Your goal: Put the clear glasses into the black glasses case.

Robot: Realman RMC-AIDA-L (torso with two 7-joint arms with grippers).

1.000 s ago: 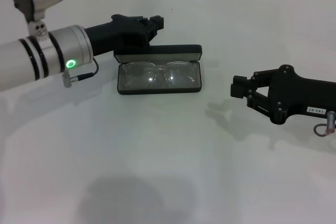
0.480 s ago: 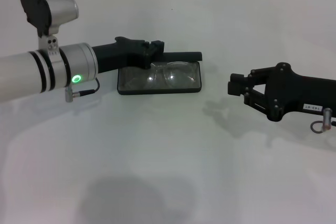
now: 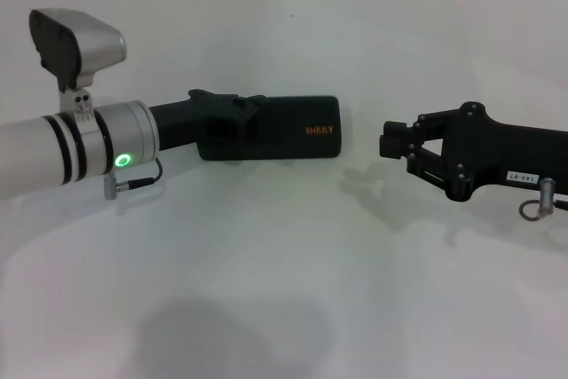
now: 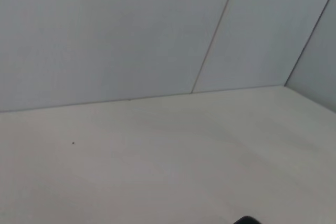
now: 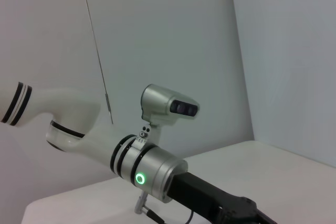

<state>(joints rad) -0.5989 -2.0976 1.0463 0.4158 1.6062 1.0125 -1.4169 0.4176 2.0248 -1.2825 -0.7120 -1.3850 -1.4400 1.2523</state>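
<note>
The black glasses case (image 3: 297, 129) lies closed on the white table, its lid down and the orange "SHERY" lettering facing up. The clear glasses are hidden; none of the views shows them. My left gripper (image 3: 247, 109) reaches in from the left and rests on the left part of the lid, shut, holding nothing. My right gripper (image 3: 391, 146) hovers above the table to the right of the case, apart from it, shut and empty. The right wrist view shows the left arm (image 5: 149, 169) with its green light.
The white table (image 3: 284, 264) spreads bare in front of the case and between the two arms. A tiled wall (image 4: 131, 30) rises behind the table's far edge.
The case's lid came down from open to fully closed under my left gripper, covering the glasses that lay inside. The right gripper drifted slightly left.
</note>
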